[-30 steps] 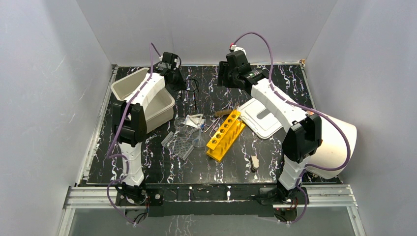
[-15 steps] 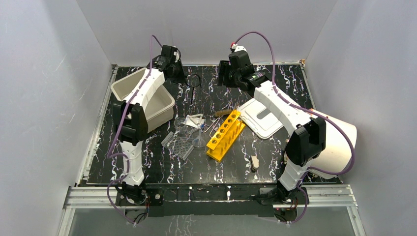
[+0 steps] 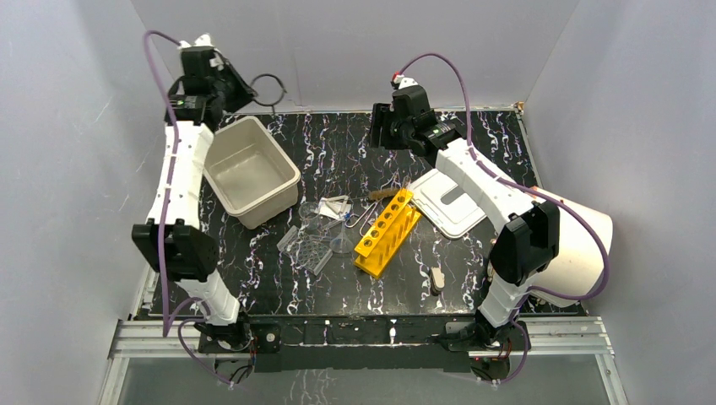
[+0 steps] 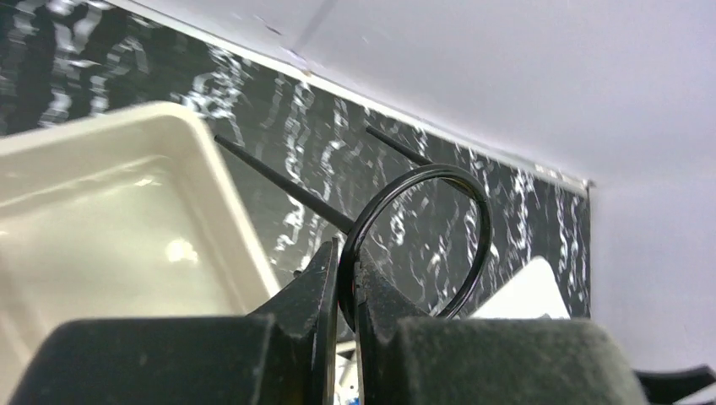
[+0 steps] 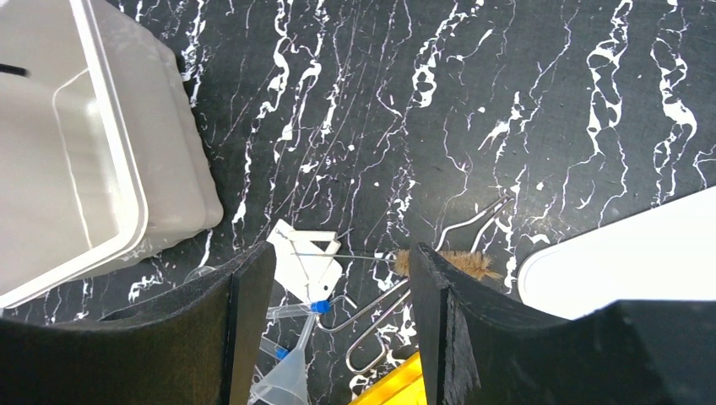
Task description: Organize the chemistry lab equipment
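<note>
At the far left, high above the table (image 3: 338, 156), the left gripper (image 4: 348, 268) has its fingers pressed together on the black wire loop (image 4: 487, 224), pinching the ring at its rim. The ring stands out beyond the fingertips, and two straight wire ends jut from it. The part inside the grip is hidden. Below lies the beige bin (image 3: 249, 169), lidless.

In the middle of the table the clear glassware and funnel (image 3: 322, 221), the clear ridged tray (image 3: 308, 251) and the thin metal tools (image 3: 365, 215) crowd together, overlapping and hard to tell apart. The yellow six-hole tube rack (image 3: 387, 232) lies slanted just beside them.

The right gripper (image 5: 342, 261) hovers behind this heap, spread and empty. A bristle brush (image 5: 443, 261) shows between its fingers. Right of it lies the white slotted lid (image 3: 452, 202), partly under the arm, which also cuts off the big white cylinder (image 3: 583, 240).
</note>
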`<act>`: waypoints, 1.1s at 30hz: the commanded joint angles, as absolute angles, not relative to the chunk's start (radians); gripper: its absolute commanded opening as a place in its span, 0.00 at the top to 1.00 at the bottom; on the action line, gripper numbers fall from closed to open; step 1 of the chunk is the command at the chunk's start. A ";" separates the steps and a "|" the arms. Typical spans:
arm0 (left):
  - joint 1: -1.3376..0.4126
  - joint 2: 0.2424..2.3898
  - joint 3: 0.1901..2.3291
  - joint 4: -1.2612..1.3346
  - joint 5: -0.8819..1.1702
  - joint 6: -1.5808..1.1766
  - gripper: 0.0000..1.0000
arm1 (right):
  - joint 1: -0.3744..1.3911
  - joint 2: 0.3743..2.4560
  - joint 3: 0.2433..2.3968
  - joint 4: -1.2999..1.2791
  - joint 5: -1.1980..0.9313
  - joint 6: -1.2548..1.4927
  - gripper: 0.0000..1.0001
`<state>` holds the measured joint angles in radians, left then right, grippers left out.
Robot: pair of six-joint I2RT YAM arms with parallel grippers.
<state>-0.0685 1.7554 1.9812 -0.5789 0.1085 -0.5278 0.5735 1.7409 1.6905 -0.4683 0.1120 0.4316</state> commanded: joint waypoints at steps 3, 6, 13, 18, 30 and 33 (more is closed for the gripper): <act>0.061 1.633 1.918 -0.616 0.014 -0.540 1.00 | 0.580 1.751 1.767 -0.427 0.083 0.431 0.33; 0.083 1.589 1.847 -0.620 0.014 -0.568 1.00 | 0.580 1.767 1.780 -0.433 0.080 0.431 0.33; 0.099 1.566 1.684 -0.596 0.026 -0.611 1.00 | 0.586 1.799 1.807 -0.439 0.069 0.440 0.33; 0.109 1.644 1.655 -0.565 0.014 -0.609 1.00 | 0.594 1.812 1.804 -0.433 0.067 0.442 0.33; 0.138 1.862 1.658 -0.390 0.063 -0.563 1.00 | 0.608 1.818 1.801 -0.399 0.080 0.431 0.33; 0.140 1.890 1.649 -0.353 0.083 -0.571 1.00 | 0.610 1.823 1.807 -0.402 0.086 0.426 0.33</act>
